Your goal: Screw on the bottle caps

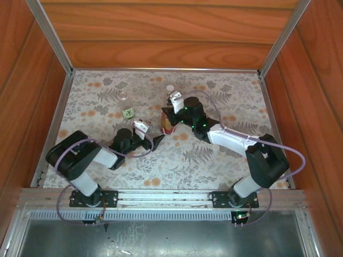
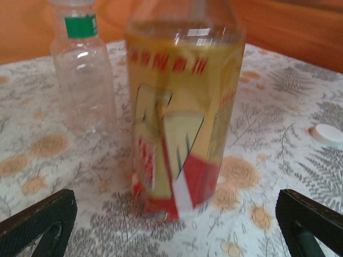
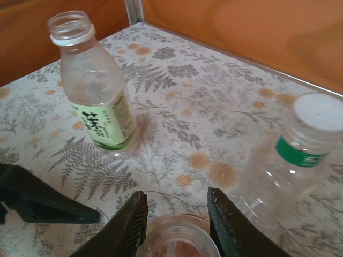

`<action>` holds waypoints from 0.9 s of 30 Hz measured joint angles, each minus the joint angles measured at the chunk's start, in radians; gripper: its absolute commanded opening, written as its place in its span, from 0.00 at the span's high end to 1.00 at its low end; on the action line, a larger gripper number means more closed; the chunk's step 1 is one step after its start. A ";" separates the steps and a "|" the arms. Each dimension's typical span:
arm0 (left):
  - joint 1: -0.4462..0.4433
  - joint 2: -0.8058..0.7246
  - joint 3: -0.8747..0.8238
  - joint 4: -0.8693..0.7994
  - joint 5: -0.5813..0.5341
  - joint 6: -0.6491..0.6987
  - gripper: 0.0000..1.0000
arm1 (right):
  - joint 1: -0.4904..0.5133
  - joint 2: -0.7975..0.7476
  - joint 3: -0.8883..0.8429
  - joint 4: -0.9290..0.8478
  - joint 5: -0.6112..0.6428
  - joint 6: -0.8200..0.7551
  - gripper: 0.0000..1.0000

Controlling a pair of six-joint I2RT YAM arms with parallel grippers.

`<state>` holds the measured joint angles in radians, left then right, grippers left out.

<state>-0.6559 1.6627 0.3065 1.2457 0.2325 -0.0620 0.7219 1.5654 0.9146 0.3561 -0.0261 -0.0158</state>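
Amber bottle stands uncapped, its neck gripped by the right pincer, which looks clenched on it from the side. Left pincer is released, fingers spread wide either side of the bottle's base, not touching it. A loose white cap lies on the worktop beyond its right finger. Past the right pincer there's an open green-label bottle ahead-left and a capped clear bottle ahead-right.

floral mat under bottles, loose cap
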 measured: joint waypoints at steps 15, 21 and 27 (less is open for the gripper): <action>0.006 0.236 0.185 0.130 0.004 0.000 0.19 | 0.052 0.059 0.010 0.048 0.056 0.052 0.76; 0.008 0.250 0.212 0.132 0.000 -0.011 0.21 | 0.055 0.060 0.011 0.048 0.071 0.068 0.75; 0.008 0.251 0.228 0.131 -0.011 -0.018 0.21 | 0.072 0.064 0.016 0.045 0.135 0.104 0.80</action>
<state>-0.6479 1.9133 0.5343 1.3769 0.2211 -0.0803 0.7937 1.6291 0.9310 0.4015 0.1093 0.0879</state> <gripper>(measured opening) 0.790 0.312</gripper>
